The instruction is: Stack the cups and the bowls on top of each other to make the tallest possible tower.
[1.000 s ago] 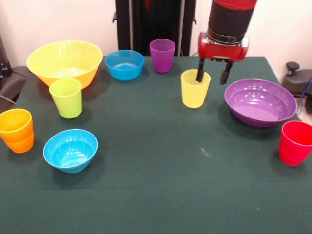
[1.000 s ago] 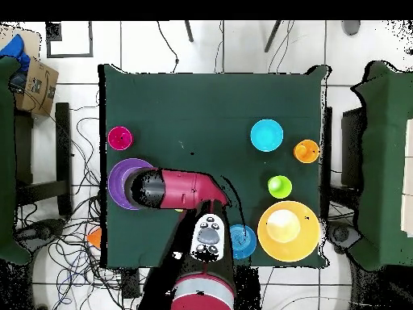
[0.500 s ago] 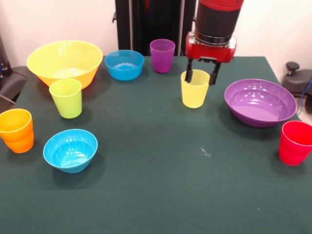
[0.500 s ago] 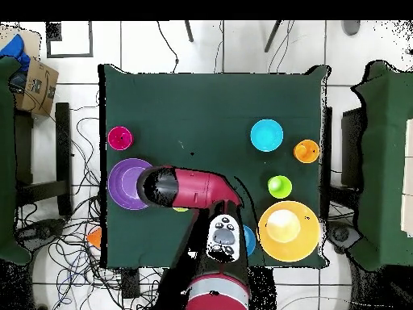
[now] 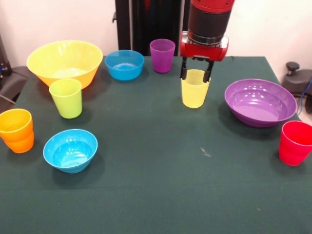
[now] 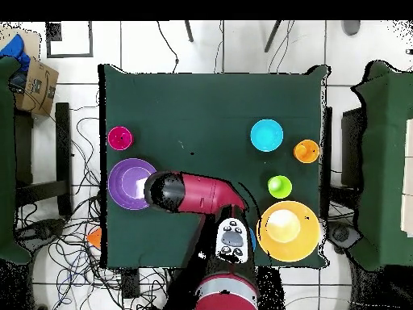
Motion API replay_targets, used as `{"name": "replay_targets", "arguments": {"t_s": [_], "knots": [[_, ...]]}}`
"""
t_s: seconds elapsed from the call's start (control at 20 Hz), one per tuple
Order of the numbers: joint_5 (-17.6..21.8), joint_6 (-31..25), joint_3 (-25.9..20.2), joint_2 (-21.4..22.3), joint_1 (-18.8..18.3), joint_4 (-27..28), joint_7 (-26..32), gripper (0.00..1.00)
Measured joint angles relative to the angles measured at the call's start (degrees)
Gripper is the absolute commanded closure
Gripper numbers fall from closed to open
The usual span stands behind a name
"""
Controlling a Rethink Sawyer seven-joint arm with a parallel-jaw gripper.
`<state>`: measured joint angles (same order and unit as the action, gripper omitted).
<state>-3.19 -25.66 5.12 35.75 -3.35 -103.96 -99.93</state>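
Observation:
The yellow cup (image 5: pixel 195 91) stands upright on the green table (image 5: pixel 161 195), right of centre in the front view. My gripper (image 5: pixel 196 75) hangs open right over it, one finger at each side of the cup's rim. No stack shows: every piece stands alone. A purple cup (image 5: pixel 162 55), a blue bowl (image 5: pixel 124 64) and a large yellow-orange bowl (image 5: pixel 64 61) line the far edge. A lime green cup (image 5: pixel 66 97), an orange cup (image 5: pixel 17 130) and a second blue bowl (image 5: pixel 70 149) stand at the left. In the overhead view my arm (image 6: pixel 198 193) hides the yellow cup.
The wide purple bowl (image 5: pixel 260 102) sits close to the right of the yellow cup, with a red cup (image 5: pixel 295 142) at the table's right edge. From above, the purple bowl (image 6: pixel 125 184) lies just left of my arm's end.
In the front view my gripper has shifted left, from one finger above the yellow cup to both fingers flanking its rim. The cup has stayed put.

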Motion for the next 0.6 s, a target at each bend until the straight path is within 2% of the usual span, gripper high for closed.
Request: {"name": "replay_targets", "arguments": {"t_s": [0.6], "knots": [[-0.85,3.4,-2.11,0.29,0.17,-4.04,0.0,0.0]]}}
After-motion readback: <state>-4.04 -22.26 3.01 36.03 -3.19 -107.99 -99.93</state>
